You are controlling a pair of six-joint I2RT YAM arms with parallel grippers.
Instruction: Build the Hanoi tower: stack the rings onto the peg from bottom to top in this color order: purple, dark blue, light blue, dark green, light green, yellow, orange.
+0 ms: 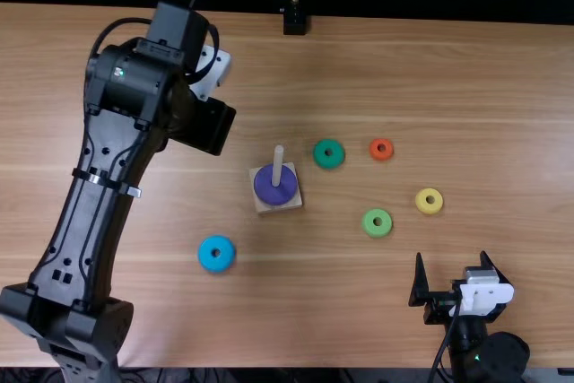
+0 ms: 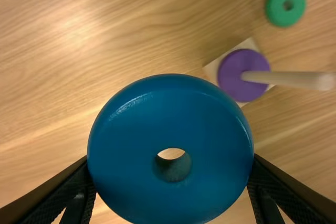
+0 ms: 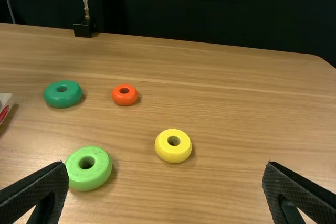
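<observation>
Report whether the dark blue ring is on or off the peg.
Off. The dark blue ring is clamped in the left gripper, and the peg carries just the purple ring.

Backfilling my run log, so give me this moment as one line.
left gripper: holds dark blue ring; peg: purple ring; table: light blue, dark green, light green, yellow, orange rings; right gripper: open, empty

Base (image 1: pixel 299 199): on table (image 1: pixel 448 87), mid-frame
Peg (image 1: pixel 277 168): upright on base
Bottom ring (image 1: pixel 264 189): around peg
Left ring (image 1: pixel 217 265): base's lower left
Right of base, higher: inner ring (image 1: pixel 328 161), outer ring (image 1: pixel 381 156)
Right, lower: near ring (image 1: pixel 377 230), far ring (image 1: pixel 430 209) upper right of it
Held ring (image 2: pixel 171 119): in left gripper (image 1: pixel 204 127)
</observation>
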